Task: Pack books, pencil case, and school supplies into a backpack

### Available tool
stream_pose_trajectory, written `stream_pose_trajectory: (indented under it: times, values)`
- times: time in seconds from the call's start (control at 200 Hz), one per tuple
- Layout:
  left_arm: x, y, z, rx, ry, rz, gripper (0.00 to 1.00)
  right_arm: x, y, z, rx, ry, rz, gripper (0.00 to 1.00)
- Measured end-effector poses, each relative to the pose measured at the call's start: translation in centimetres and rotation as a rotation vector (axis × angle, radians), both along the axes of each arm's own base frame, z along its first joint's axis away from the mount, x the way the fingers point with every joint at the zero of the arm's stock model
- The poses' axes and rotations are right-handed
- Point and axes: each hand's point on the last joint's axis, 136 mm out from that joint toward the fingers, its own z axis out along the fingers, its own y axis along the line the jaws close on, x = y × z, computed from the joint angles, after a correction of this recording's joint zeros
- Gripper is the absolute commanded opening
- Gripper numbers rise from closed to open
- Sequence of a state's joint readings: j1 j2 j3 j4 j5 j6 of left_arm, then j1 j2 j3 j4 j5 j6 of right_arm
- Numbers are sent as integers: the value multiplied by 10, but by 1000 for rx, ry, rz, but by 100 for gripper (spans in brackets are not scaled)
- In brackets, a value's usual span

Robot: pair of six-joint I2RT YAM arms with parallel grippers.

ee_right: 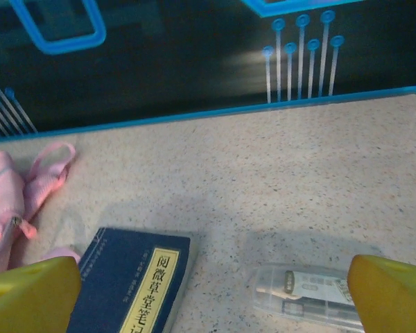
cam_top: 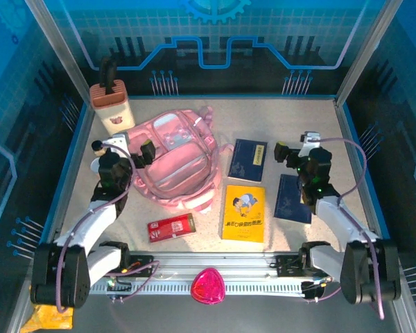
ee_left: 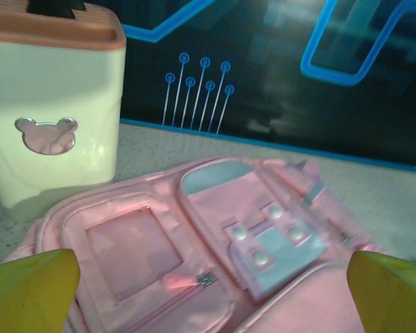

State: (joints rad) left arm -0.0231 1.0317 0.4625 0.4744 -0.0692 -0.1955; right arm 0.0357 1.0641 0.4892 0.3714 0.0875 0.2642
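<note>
While the left end effector (ee_left: 209, 291) and the right end effector (ee_right: 209, 295) gape empty, its arm (cam_top: 333, 208) overlaps 1 navy book (cam_top: 290, 205).

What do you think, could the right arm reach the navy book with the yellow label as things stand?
Probably yes: the open right gripper hovers just beside the navy book, and nothing covers it.

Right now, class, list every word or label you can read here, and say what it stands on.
"阅微草堂笔", on the cream label of the navy book, cut off by the frame's lower edge.
Title on the yellow book: too small to read.
Pale markings on the red pencil case: too small.
Print on the clear pack: blurred.
</note>
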Motion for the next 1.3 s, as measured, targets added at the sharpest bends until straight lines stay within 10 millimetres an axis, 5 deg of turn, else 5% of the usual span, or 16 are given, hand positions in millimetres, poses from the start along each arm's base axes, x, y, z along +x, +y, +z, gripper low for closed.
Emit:
stream_pose_trajectory:
  times: [0.15, 0.29, 0.545, 0.775, 1.106, 1.301]
  values:
    - [-10, 1, 9, -149, 40, 32, 99, -8, -17, -16, 123, 127, -76, 100]
    - [-21, -1, -4, -286, 197, 70, 99, -10, -2, -25, 210, 256, -48, 100]
    - [-78, -6, -20, -449, 376, 124, 99, -31, 100, -43, 295, 507, 173, 100]
    - [-119, -12, -63, -529, 614, 178, 99, -55, 187, -64, 302, 688, 313, 100]
    - [-138, -27, -126, -660, 832, 224, 99, -47, 255, -105, 258, 831, 322, 94]
    - [-131, -36, -142, -727, 858, 212, 99, -26, 280, -121, 241, 849, 330, 80]
